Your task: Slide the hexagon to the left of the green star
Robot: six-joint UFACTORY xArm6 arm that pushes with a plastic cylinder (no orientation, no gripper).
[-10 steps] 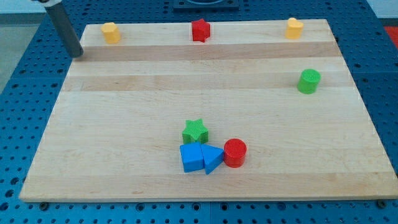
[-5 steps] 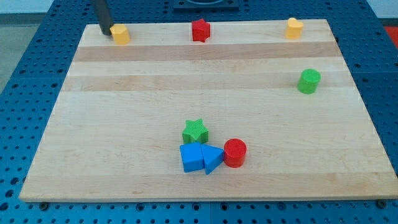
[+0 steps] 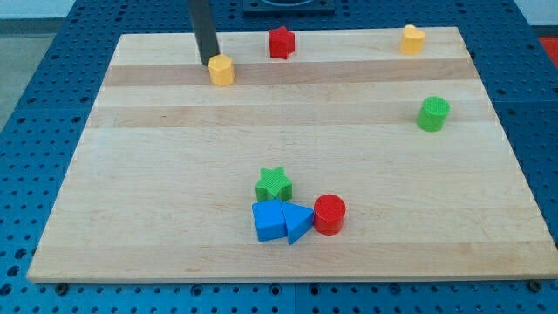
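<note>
The table (image 3: 174, 174), a pale wooden board, fills most of the view and sits on a blue perforated base (image 3: 26, 174); the dark rod (image 3: 203, 26) comes down from the view's top edge, left of centre; there is no pincer on this arm, only the rod, so nothing is spread or pinching; my tip (image 3: 210, 63) sits on the table near its top edge, touching or just beside the upper left of the yellow hexagon (image 3: 221, 70); that hexagon lies in the table's upper part, left of centre, well apart from the green star (image 3: 274, 183), which is lower down near the middle; just below the star, touching it or nearly so, are the blue cube (image 3: 268, 221) and the blue triangle (image 3: 298, 222), pressed side by side; the red cylinder (image 3: 330, 214) stands just to the triangle's right; the green cylinder (image 3: 432, 114) stands alone toward the view's right; along the top edge are the red star (image 3: 281, 42), right of my tip, and a second yellow block (image 3: 412, 39) far to the right, its shape not clear
</note>
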